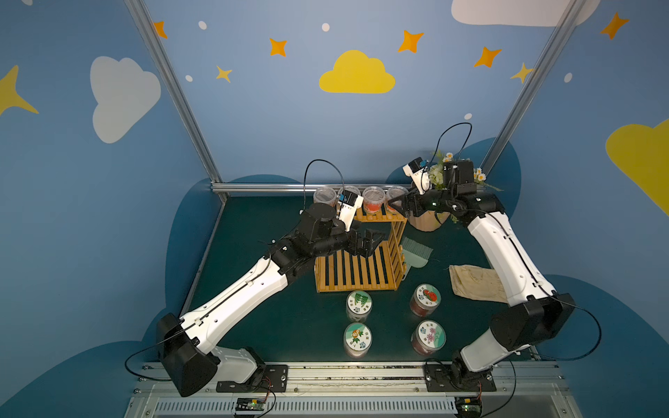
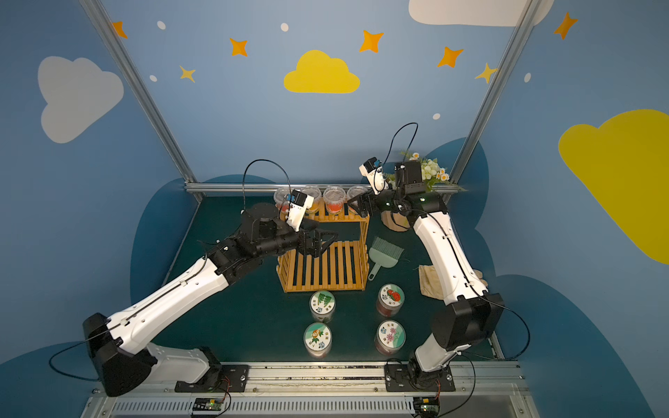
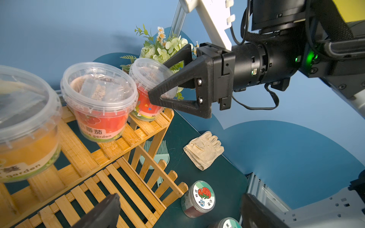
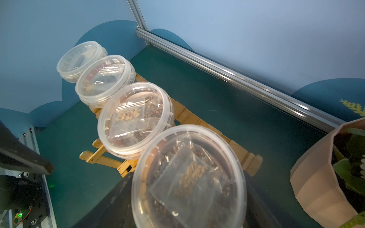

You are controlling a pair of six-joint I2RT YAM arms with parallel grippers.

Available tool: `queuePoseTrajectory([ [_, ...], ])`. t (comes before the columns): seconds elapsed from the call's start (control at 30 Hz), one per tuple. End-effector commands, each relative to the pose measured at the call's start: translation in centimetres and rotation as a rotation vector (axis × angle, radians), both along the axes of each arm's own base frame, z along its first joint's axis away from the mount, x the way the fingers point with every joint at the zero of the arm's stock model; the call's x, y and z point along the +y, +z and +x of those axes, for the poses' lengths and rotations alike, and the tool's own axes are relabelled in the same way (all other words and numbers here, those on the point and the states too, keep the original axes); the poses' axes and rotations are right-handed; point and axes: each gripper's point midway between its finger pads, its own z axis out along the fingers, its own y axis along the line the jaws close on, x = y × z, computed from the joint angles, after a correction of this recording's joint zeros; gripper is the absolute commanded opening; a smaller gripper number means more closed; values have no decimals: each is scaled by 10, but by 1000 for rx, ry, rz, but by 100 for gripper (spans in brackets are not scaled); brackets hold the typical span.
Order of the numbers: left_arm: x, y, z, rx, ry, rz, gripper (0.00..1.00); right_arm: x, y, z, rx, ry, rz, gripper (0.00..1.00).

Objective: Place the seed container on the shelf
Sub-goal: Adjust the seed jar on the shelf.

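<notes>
My right tool (image 3: 158, 92) is wrapped round the end seed container (image 3: 147, 86), sitting on the shelf (image 3: 118, 142) top tier by the table's far edge. Left tool (image 1: 365, 242) gapes empty. Tub's prob. light, thin-walled, slick: hold below rim, gently.

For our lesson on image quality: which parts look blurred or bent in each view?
Left wrist view: the nearest orange tub is soft. Right wrist view: the closest lid and dark finger blur. In both top views, frame posts splay outward.
</notes>
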Motion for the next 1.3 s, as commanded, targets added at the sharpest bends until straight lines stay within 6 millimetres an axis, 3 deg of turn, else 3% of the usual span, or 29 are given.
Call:
queuePoseTrajectory([
  [0.0,1,-1,3,-4,10,0,100,2,13,0,-37,12,33,79],
  [0.57,1,-5,4,5,13,9,100,-1,2,4,-30,-6,4,84],
  [0.8,1,-6,4,10,13,13,100,-4,7,4,-50,-16,-11,80],
  [0.93,1,-5,4,8,15,9,100,-5,8,5,-67,-21,-28,89],
  [1.27,2,-3,3,9,12,8,100,-4,17,-2,-86,-4,-41,89],
])
